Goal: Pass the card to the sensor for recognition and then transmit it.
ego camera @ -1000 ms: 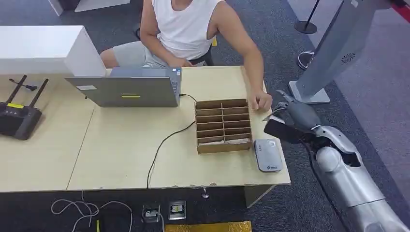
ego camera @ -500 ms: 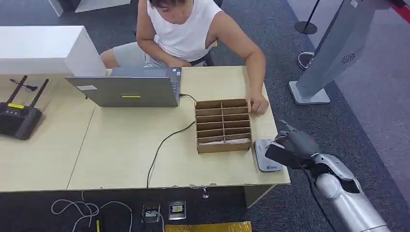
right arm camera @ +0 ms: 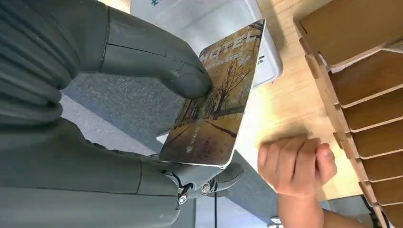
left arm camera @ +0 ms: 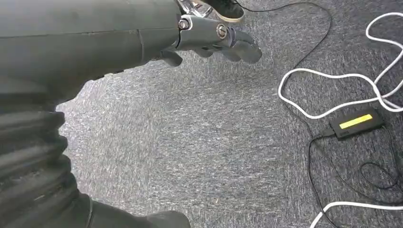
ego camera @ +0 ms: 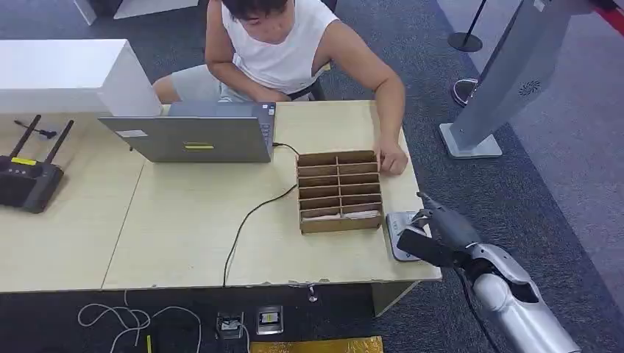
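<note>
My right hand (ego camera: 435,234) hovers at the table's front right corner, just over the grey card sensor (ego camera: 401,232). It pinches a hotel card (right arm camera: 214,99) printed with an autumn tree scene between thumb and fingers; in the right wrist view the card's edge hangs over the white-grey sensor (right arm camera: 218,23). In the head view the card shows as a thin pale edge at the fingers. My left hand (left arm camera: 209,40) hangs over grey carpet, wide open, holding nothing.
A cardboard slotted organiser (ego camera: 340,191) stands left of the sensor. A person sits behind the table (ego camera: 184,243), one hand (ego camera: 394,160) resting by the organiser's far right corner. A laptop (ego camera: 193,134) and its cable (ego camera: 254,213) lie mid-table; a router (ego camera: 26,180) sits far left.
My right hand has come down and toward the table's front corner with the card, from beside the person's hand to over the sensor. The person leaned forward slightly.
</note>
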### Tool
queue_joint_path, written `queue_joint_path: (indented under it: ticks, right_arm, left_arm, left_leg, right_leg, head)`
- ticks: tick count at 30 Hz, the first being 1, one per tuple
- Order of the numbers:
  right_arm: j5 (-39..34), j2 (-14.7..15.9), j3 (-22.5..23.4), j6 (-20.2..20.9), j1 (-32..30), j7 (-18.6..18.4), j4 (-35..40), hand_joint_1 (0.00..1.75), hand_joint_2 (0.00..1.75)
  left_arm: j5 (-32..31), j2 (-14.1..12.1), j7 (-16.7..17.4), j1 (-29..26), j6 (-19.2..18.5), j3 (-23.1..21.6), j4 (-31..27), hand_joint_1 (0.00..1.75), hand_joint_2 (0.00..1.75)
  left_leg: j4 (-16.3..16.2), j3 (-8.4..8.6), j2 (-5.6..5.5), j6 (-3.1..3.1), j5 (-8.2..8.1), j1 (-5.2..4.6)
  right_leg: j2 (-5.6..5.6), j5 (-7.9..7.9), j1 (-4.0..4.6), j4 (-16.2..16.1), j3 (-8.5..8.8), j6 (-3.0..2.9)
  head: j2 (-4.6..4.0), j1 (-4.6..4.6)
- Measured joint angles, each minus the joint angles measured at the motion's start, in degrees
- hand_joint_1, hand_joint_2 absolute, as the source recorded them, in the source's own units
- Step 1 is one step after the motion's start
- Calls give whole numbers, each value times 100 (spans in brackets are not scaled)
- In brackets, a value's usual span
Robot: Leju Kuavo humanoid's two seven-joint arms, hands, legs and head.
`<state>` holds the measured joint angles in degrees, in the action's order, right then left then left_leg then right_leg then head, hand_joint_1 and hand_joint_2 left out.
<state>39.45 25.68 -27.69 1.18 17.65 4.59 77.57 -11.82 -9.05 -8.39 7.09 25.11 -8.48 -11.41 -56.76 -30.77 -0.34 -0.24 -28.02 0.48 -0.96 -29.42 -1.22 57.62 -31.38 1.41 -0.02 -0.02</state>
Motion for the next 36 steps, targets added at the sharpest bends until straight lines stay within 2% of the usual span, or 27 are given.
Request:
queue_joint_path:
  ticks: [21, 36]
  right_arm:
    - [-127, -160, -243, -142, -127, -33, -127, 175, 175]
    - [-232, -162, -323, -227, -122, -33, -131, 175, 175]
  left_arm:
    - [39, -2, 59, 1, 2, 2, 0, 0, 175]
    - [44, -2, 59, 1, -2, 7, 0, 0, 175]
  left_leg:
    - [0, 2, 1, 0, 0, 0]
    - [0, 3, 2, 0, 0, 0]
  right_leg:
    - [3, 0, 0, 0, 0, 0]
    - [3, 0, 0, 0, 1, 0]
  head:
    - [0, 2]
    - [0, 2]
